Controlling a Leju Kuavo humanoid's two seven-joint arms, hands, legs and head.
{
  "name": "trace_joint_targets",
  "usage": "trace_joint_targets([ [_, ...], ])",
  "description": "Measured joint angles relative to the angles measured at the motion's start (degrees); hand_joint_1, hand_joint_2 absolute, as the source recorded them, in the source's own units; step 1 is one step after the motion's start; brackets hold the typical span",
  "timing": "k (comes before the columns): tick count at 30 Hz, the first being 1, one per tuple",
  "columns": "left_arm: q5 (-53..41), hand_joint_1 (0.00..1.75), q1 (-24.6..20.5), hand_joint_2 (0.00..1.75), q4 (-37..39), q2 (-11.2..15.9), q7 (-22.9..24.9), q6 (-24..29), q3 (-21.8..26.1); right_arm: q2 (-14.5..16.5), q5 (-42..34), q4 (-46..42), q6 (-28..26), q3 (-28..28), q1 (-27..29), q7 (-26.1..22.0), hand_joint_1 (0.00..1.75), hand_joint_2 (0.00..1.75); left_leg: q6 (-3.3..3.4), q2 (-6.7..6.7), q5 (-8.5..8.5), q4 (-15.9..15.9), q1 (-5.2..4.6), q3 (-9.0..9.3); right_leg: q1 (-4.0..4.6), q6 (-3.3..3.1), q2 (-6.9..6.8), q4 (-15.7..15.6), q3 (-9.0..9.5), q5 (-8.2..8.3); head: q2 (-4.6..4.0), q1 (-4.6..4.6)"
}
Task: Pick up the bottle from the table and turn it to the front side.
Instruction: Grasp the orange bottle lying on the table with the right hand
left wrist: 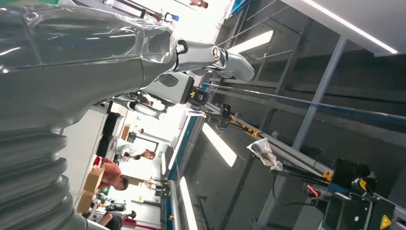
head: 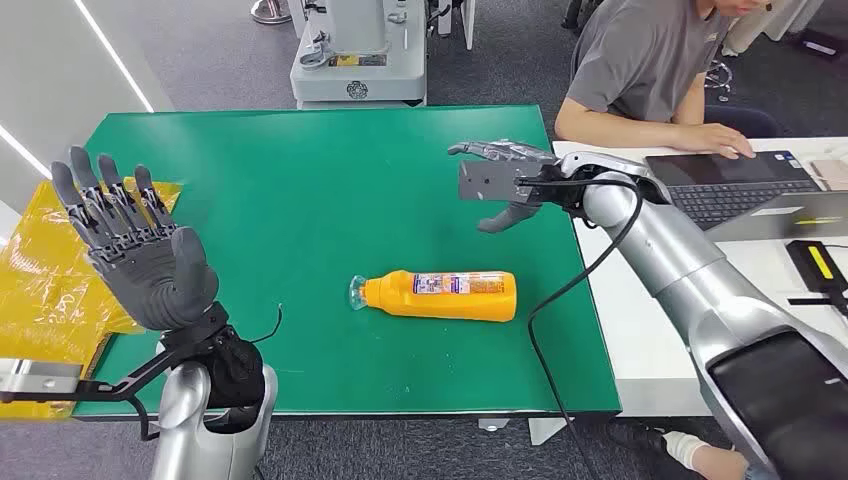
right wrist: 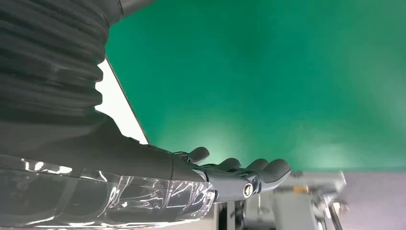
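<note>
orange bottle point(head: 440, 295) lies on green table point(head: 300, 200); left hand point(head: 140, 250) and right hand point(head: 505, 180) spread, empty.

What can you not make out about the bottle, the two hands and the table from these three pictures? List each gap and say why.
- Bottle: label text too small in the head view; its underside faces the green table.
- Left hand: the left wrist view shows its ribbed cover, not all its fingers.
- Right hand: seen edge-on; its palm is hidden.
- Table: the near edge is partly behind the arms.

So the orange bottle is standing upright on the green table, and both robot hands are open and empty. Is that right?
Not quite. In the head view the bottle lies on its side on the table. The left hand and right hand are indeed open and empty.
</note>
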Motion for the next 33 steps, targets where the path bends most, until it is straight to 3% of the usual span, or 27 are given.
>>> trace_joint_targets([
  [13, 0.52, 0.00, -0.17, 1.75, 0.00, 0.75, 0.00, 0.73, -0.11, 0.62, -6.80, 6.88, -0.62, 10.99, -0.38, -0.48, 0.00, 1.75, 0.00, 0.01, 0.00, 0.01, -0.01, 0.00, -0.01, 0.00, 0.01, 0.00, 0.01, 0.00, 0.00, 0.01],
  [20, 0.26, 0.00, -0.21, 1.75, 0.00, 0.79, 0.00, 0.61, -0.12, 3.36, -8.22, 12.10, -2.33, 15.35, 0.19, -3.19, 0.00, 1.75, 0.00, 0.01, 0.00, 0.00, 0.00, 0.01, 0.00, 0.00, 0.01, 0.00, 0.00, 0.00, 0.00, 0.01],
  [33, 0.11, 0.00, -0.21, 1.75, 0.00, 1.00, 0.00, 0.54, -0.10, 5.85, -7.99, 17.06, -3.71, 18.57, 1.32, -4.50, 0.00, 1.75, 0.00, 0.01, 0.00, 0.01, -0.01, 0.00, -0.01, 0.00, 0.01, -0.01, 0.01, 0.00, 0.00, 0.01],
])
